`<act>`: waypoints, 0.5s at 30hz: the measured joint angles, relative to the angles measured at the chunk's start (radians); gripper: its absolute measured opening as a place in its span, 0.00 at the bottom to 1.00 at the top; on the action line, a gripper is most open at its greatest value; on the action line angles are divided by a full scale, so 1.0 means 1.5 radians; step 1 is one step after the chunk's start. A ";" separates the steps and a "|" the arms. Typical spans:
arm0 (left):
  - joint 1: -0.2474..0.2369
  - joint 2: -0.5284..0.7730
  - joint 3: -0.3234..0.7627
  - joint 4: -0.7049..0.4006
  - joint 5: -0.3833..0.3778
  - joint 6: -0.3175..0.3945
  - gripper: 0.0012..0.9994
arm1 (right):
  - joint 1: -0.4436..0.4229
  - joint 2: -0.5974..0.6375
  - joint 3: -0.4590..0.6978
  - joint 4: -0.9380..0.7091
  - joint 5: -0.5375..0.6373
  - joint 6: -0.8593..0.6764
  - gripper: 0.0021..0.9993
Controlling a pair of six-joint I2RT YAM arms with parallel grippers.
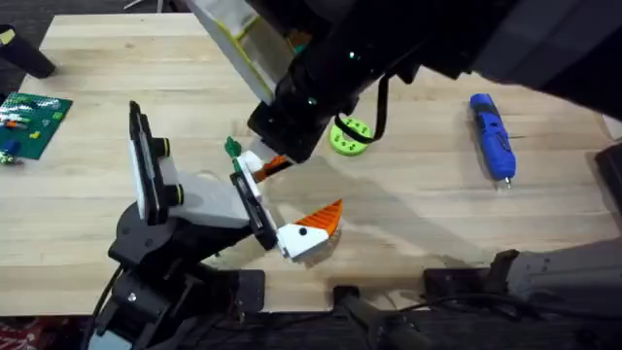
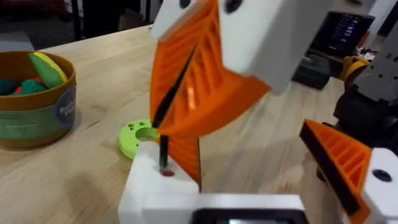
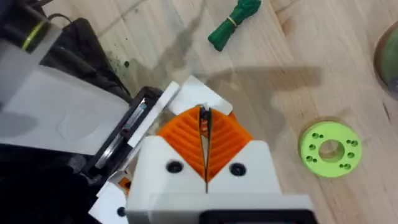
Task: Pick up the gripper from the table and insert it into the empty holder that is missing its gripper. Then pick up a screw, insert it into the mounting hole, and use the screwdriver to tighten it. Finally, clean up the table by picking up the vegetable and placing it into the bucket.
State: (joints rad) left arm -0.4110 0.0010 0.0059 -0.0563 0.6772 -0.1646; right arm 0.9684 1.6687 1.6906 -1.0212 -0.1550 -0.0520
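Note:
The gripper [image 1: 271, 166], an orange wedge on a white base [image 2: 155, 186], sits on the black bracket of the holder [image 1: 194, 199] beside its twin finger [image 1: 316, 227]. My right gripper [image 3: 204, 127] hangs just above it, its orange pads shut on a thin black screw [image 2: 165, 149]. The screw's tip stands at the hole in the white base [image 3: 193, 93]. The holder sits on the left arm, whose left gripper [image 2: 261, 180] has its two orange fingers wide apart. The blue screwdriver [image 1: 493, 136] lies at the far right. The green vegetable [image 1: 231, 148] lies beside the holder.
A tan bucket [image 2: 37, 118] holding toy vegetables stands beyond a lime-green disc [image 1: 350, 136]. A green circuit board [image 1: 34, 122] lies at the table's left edge. The right arm's dark body crosses the upper middle of the overhead view.

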 joint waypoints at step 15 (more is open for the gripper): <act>0.000 0.000 0.000 0.000 0.000 0.000 0.98 | 0.002 0.000 -0.001 -0.004 -0.002 -0.001 0.01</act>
State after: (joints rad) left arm -0.4110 0.0007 0.0059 -0.0563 0.6772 -0.1646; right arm 0.9709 1.6691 1.6897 -1.0272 -0.1577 -0.0528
